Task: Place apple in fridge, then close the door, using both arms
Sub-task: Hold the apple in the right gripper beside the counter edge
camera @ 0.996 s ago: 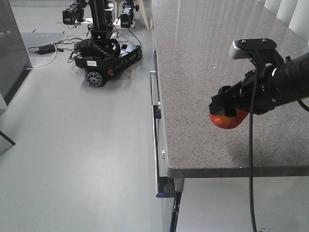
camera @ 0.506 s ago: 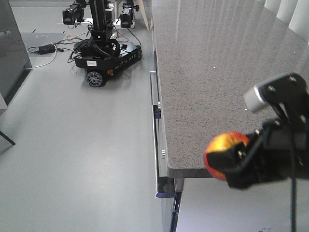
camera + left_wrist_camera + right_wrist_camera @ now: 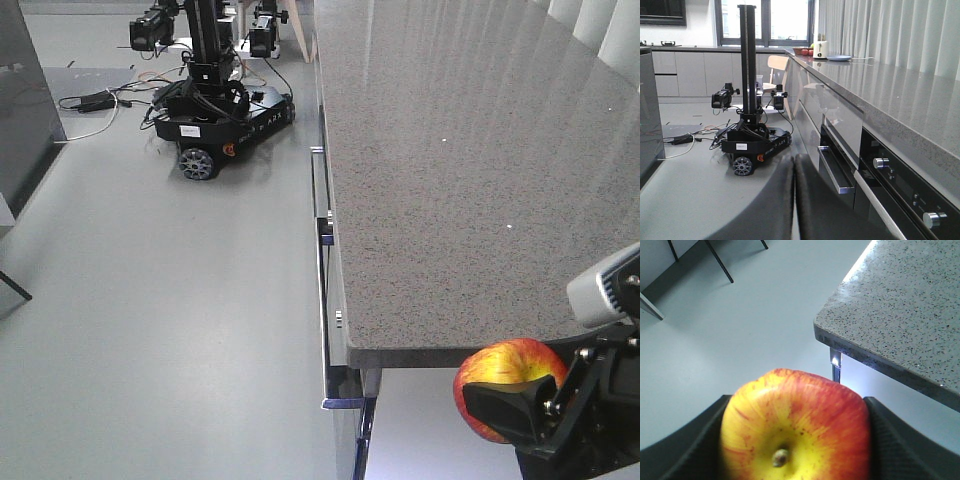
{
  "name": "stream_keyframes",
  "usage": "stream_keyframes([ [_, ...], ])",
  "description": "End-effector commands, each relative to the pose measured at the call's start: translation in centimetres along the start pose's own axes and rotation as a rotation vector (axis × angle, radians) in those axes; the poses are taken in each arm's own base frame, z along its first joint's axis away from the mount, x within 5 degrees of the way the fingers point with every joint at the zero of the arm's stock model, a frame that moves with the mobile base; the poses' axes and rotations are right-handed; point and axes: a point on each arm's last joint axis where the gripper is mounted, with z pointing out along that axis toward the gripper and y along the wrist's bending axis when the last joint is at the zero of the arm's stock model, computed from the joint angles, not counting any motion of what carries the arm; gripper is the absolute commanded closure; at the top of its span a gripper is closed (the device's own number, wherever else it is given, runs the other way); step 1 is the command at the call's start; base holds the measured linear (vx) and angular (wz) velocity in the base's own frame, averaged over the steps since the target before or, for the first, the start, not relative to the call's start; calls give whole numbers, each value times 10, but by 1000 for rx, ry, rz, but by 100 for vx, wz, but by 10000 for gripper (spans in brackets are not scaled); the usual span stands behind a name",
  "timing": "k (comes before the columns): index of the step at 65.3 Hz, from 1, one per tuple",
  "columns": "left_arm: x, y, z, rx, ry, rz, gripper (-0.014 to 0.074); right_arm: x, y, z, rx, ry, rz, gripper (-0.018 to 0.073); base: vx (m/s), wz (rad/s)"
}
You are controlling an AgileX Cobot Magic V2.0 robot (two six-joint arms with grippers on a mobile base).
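Observation:
The apple (image 3: 503, 372), red with yellow patches, hangs in the air just past the front corner of the counter. My right gripper (image 3: 512, 402) is shut on it at the bottom right of the front view. In the right wrist view the apple (image 3: 795, 422) fills the space between the two black fingers (image 3: 687, 442), stem dimple facing the camera. My left gripper (image 3: 794, 159) is shut with nothing in it, pointing along the floor beside the cabinets. A tall dark grey panel (image 3: 18, 100) at the far left edge looks like the fridge's outside. I cannot tell where the door is.
A grey speckled counter (image 3: 450, 150) runs along the right, its corner (image 3: 350, 352) close to the apple. Below it are oven fronts with a steel handle (image 3: 835, 172) and knobs (image 3: 881, 163). Another black wheeled robot base (image 3: 215, 110) and floor cables (image 3: 90, 101) sit at the back left.
My right gripper has carried the apple from above the counter toward the camera and down, past the counter's front edge. The apple's yellow-red top now shows more.

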Motion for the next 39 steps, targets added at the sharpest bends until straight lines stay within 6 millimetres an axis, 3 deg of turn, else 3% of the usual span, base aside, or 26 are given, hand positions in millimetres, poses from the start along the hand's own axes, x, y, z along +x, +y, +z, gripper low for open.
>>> stream_keyframes([
  [1,2,0,0,9,-59,-11,602,-12,2,-8,0,-91,-2,337,0,0],
  [39,2,0,0,9,-59,-11,602,-12,2,-8,-2,-83,-2,337,0,0],
])
